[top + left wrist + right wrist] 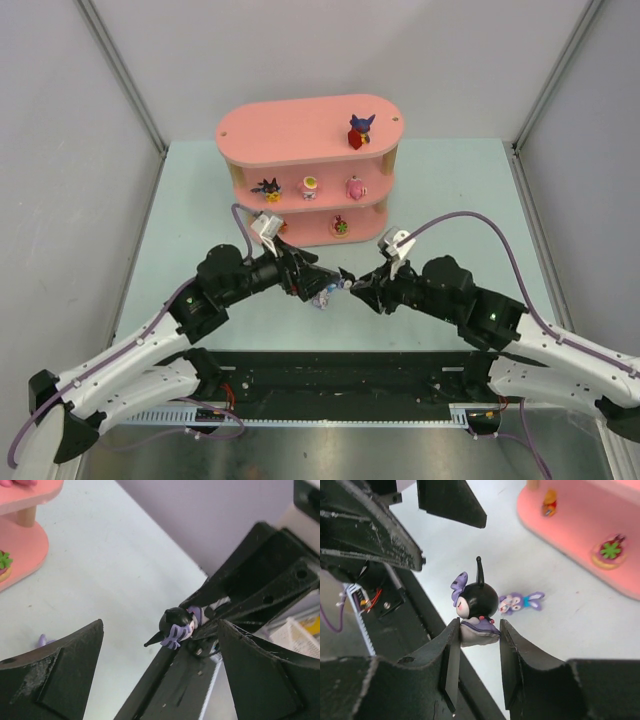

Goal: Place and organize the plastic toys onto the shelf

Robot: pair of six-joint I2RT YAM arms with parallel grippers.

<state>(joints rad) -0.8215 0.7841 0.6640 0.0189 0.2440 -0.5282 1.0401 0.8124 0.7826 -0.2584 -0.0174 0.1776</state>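
— Where's the black-headed toy [479, 602]?
— In front of the shelf [300, 130], clamped in the right claw [479, 624].
— And the left claw [160, 626]?
— Spread wide, a finger on either side of that toy, touching nothing. The purple rabbit [520, 602] lies on the counter [450, 190] before the shelf.

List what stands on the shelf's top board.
One red-and-purple figurine stands near the right end of the shelf's top board; nothing else shows there. No part of it is covered.
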